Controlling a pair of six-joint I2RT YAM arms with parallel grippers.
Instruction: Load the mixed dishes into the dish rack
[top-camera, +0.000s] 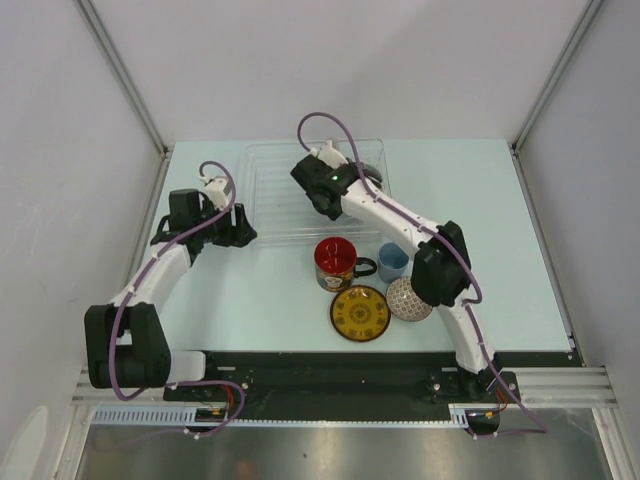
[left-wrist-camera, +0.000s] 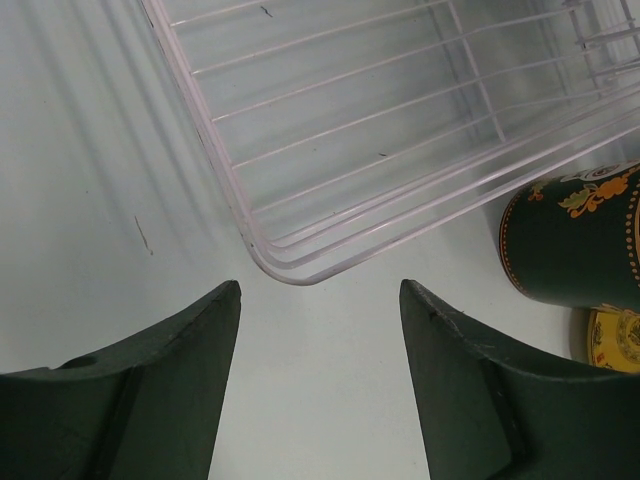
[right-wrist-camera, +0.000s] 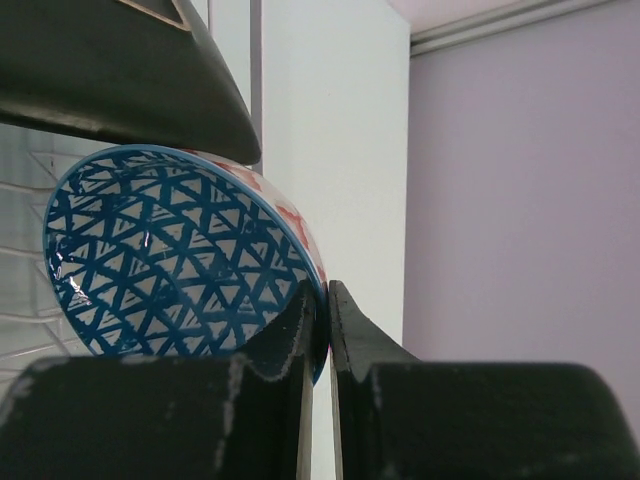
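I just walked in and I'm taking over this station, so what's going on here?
The right end effector is shut on the rim of the blue-white patterned bowl, holding it over the clear dish rack. The left end effector hangs open and empty above the table by a corner of the rack. The red mug, light-blue cup and yellow saucer sit on the table, not yet loaded.

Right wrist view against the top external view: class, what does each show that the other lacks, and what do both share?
Only the right wrist: the blue-white patterned bowl, its rim pinched in the right gripper. Only the top external: the left gripper, red mug, light-blue cup and yellow saucer. Both: the right gripper and the clear dish rack.
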